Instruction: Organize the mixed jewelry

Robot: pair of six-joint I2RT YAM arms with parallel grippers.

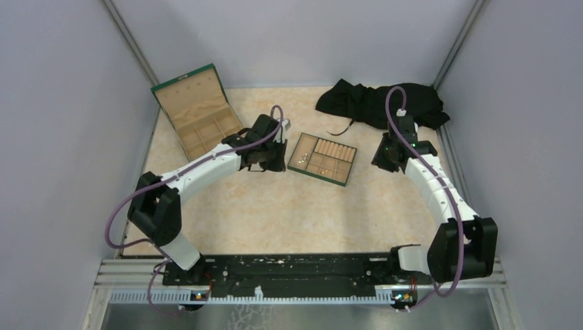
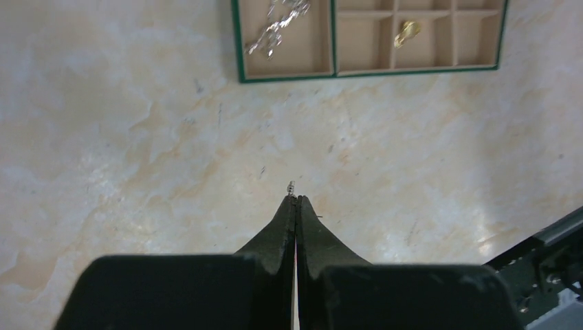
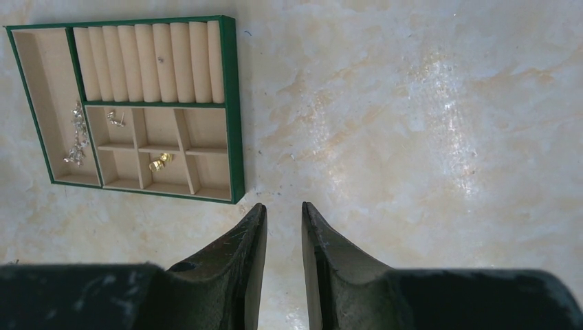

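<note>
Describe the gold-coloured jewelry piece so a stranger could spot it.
Find the green-rimmed tan wooden tray on the marbled table. Beside its row of tan padded rolls, a small compartment holds the gold-coloured jewelry piece. It alone is yellow-gold; the nearby chain is silvery.

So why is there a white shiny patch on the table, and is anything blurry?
Right wrist view: overhead light glares off the tabletop, washing out its marbling there. Left wrist view: only a milder sheen, and the tray looks slightly blurred. Top view: even light, soft shadows beneath the arms, nothing noticeably blurred.
</note>
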